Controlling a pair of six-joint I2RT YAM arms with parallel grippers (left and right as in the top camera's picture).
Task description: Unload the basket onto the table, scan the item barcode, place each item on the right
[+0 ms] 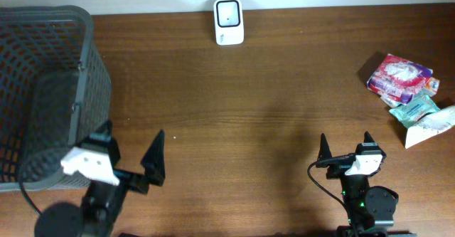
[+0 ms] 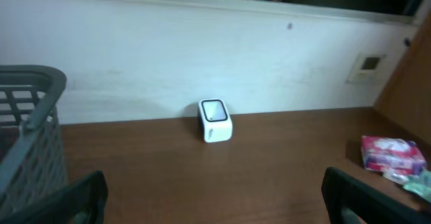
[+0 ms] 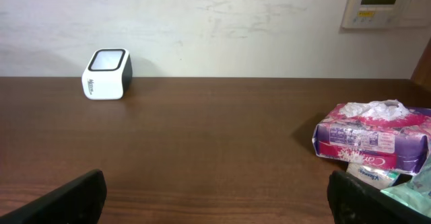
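Right now I am favouring the left gripper, gaping wide and empty.
The pink packet (image 1: 399,77) is lying ahead and to its right on the surface (image 1: 249,123), long axis slanted; the right gripper, equally wide and empty, is sitting much nearer.

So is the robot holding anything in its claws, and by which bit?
Nothing is held. The left gripper and right gripper are both open and empty, far from the pink packet.

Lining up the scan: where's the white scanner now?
In the overhead view the white scanner sits at the far edge of the table, near the middle; the mesh basket lies to its left, the pink package to its right.
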